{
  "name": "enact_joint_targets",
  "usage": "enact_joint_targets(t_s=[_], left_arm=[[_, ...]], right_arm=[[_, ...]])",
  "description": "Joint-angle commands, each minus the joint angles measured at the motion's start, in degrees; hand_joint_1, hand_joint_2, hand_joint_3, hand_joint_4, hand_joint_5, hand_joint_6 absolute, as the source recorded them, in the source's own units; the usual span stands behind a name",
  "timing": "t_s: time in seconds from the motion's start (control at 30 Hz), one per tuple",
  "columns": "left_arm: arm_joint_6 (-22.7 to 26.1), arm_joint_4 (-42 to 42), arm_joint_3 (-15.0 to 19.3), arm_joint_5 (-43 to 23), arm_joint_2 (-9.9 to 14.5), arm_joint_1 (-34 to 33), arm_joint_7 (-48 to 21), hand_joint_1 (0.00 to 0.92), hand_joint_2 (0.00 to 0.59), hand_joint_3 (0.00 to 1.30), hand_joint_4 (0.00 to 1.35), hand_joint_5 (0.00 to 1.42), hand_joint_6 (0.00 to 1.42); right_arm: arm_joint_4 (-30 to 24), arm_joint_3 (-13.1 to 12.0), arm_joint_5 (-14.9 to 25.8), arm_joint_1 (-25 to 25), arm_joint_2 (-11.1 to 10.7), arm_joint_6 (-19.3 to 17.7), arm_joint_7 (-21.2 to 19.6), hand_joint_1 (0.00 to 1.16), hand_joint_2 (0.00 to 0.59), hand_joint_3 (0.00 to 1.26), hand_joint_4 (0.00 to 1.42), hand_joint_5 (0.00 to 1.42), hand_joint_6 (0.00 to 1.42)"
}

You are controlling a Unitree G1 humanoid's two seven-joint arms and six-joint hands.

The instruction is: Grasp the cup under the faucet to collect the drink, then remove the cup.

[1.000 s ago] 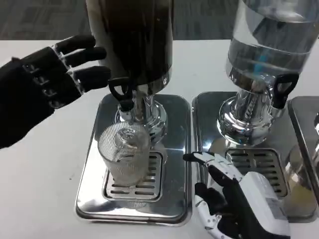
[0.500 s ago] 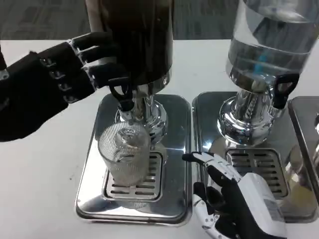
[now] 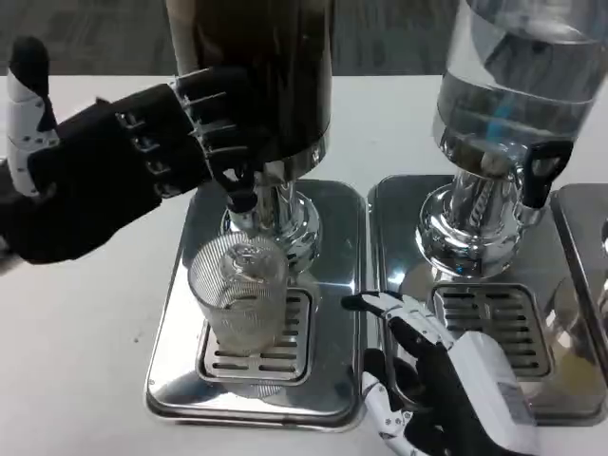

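That ribbed clear cup [image 3: 239, 296] looks light and slick, so I'd grab it mid-wall. Right hand [image 3: 439, 380] is released beside it; left hand [image 3: 123, 166] is at the tap lever [image 3: 234, 180], can't tell if gripping.

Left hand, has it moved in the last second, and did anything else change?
The left hand moved rightward toward the dark dispenser; its fingers now sit at the black tap handle, though a firm grip can't be confirmed. The cup stayed on the drip tray under the faucet, untouched. The right hand stayed low beside the tray, open, holding nothing.
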Motion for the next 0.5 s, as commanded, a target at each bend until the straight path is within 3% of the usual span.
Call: enact_joint_targets(t_s=[0.03, 0.5], left_arm=[[-0.38, 0.43, -0.77, 1.02, -1.23, -1.96, -0.62, 0.0, 0.015, 0.22, 0.13, 0.18, 0.11], [-0.63, -1.46, -3.0, 2.1, -3.7, -2.05, -0.99, 0.0, 0.016, 0.22, 0.15, 0.19, 0.11]], right_arm=[[0.17, 0.04, -0.24, 0.35, 0.44, 0.26, -0.95, 0.5, 0.586, 0.28, 0.2, 0.13, 0.27], [1.42, -0.14, 0.4, -0.14, 0.84, -0.02, -1.1, 0.48, 0.586, 0.3, 0.2, 0.15, 0.27]])
